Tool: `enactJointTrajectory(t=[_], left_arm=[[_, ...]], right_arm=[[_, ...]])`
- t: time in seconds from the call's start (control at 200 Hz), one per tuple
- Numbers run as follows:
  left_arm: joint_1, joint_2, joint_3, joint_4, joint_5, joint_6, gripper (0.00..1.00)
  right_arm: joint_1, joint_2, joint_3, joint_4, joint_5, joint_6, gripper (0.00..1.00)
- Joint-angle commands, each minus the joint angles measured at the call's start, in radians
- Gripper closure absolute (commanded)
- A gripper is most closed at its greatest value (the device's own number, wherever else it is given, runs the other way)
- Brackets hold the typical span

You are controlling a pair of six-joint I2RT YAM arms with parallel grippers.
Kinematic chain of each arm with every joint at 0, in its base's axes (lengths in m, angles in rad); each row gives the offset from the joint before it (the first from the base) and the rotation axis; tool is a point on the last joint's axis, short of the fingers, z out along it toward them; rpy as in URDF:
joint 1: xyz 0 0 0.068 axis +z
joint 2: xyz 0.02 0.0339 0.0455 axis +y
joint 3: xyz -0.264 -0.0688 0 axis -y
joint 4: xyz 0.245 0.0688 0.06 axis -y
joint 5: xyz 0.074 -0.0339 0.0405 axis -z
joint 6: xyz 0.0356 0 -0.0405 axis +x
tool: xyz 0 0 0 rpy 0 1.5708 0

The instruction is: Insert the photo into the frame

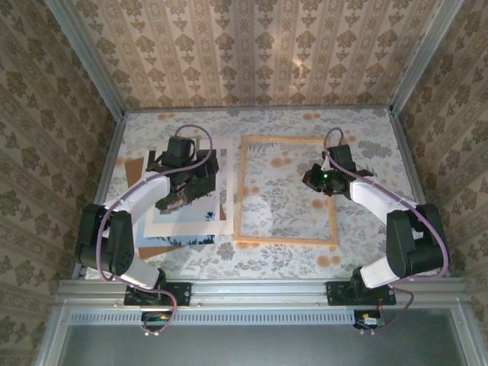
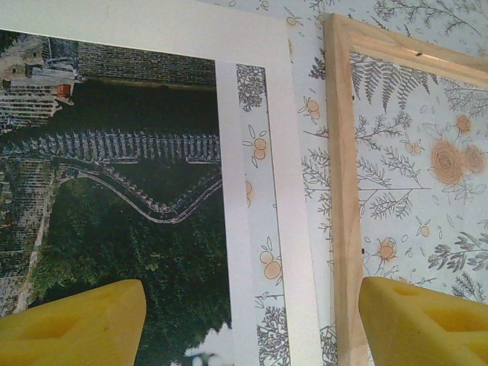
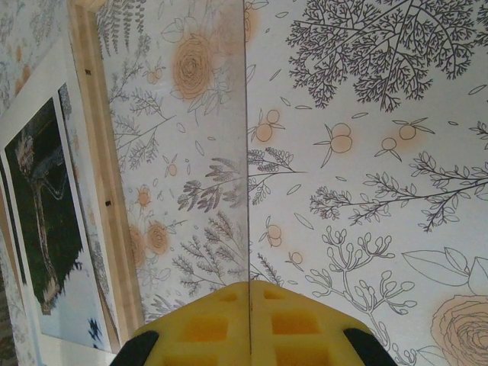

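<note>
The photo, a dark green hill print with a white border, lies flat at the left of the table under my left gripper. In the left wrist view the photo sits between the open yellow fingertips, and the left gripper holds nothing. The light wood frame lies in the middle with the tablecloth showing through it, and its left rail runs beside the photo. My right gripper hovers over the frame's right half. It is shut on the edge of a clear pane.
A white mat lies over the photo, with a strip of tablecloth showing through its window. A brown backing board pokes out at the near left. Patterned walls enclose the table on three sides.
</note>
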Motion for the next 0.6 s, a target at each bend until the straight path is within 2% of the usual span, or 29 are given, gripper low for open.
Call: enactJointTrajectory(t=[0.0,0.595], left_arm=[[-0.006,0.005,0.026,-0.012,-0.008,0.021,0.25],[-0.007,0.005,0.025,-0.014,-0.011,0.022,0.24]], right_arm=[[-0.008,0.008,0.023,-0.026,-0.018,-0.032,1.00],[-0.029,0.016,0.061,-0.089,-0.046,-0.080,1.00]])
